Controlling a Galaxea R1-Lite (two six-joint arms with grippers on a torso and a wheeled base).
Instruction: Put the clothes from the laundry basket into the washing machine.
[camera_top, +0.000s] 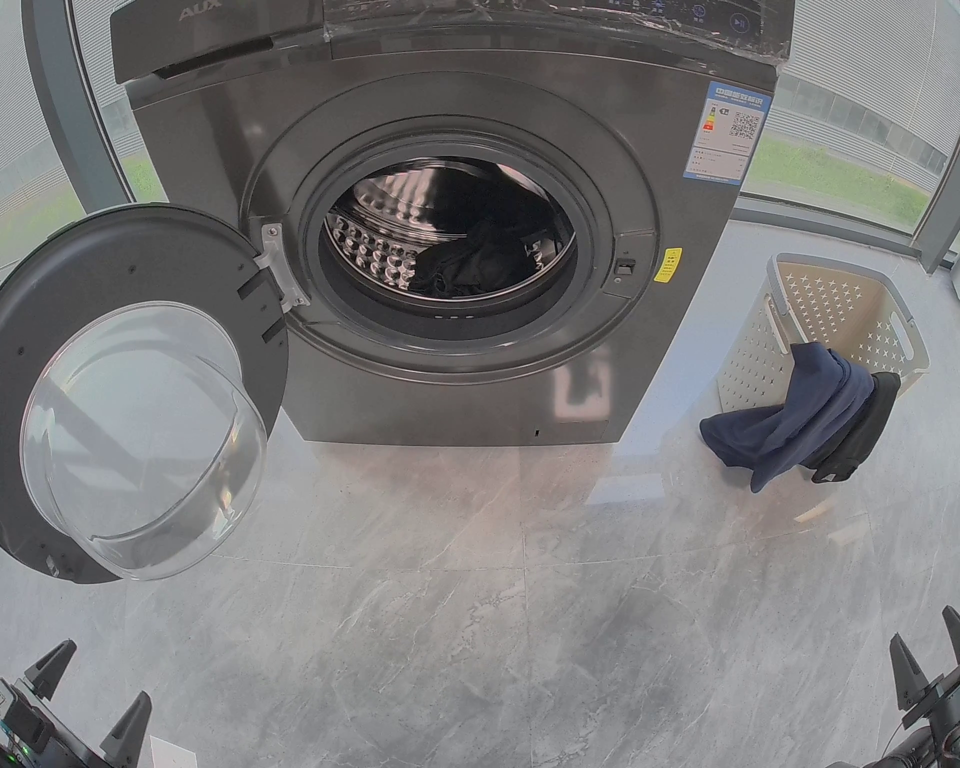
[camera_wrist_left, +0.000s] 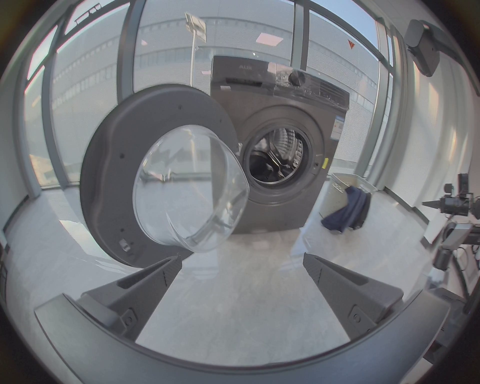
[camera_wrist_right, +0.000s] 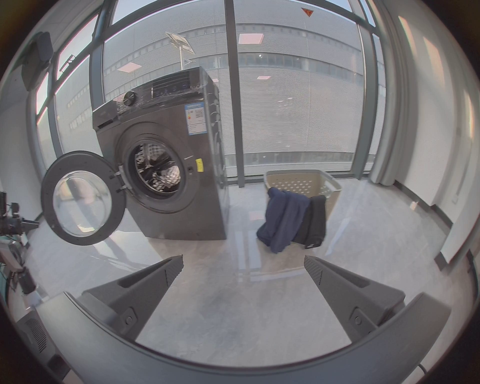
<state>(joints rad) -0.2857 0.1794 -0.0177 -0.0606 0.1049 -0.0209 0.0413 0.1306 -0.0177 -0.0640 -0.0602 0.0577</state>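
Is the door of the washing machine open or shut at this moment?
Open. The door is swung out to the left of the washing machine, and the drum with a dark garment inside is exposed.

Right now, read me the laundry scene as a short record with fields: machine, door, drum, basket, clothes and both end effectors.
Washing machine: front loader standing on the floor
Door: swung wide open on the robot's left
Drum: dark garment lying inside
Laundry basket: on the floor, on the robot's right of the machine
Clothes at basket: navy garment and black garment draped over its front rim, hanging outside
Left end effector: open, empty
Right end effector: open, empty
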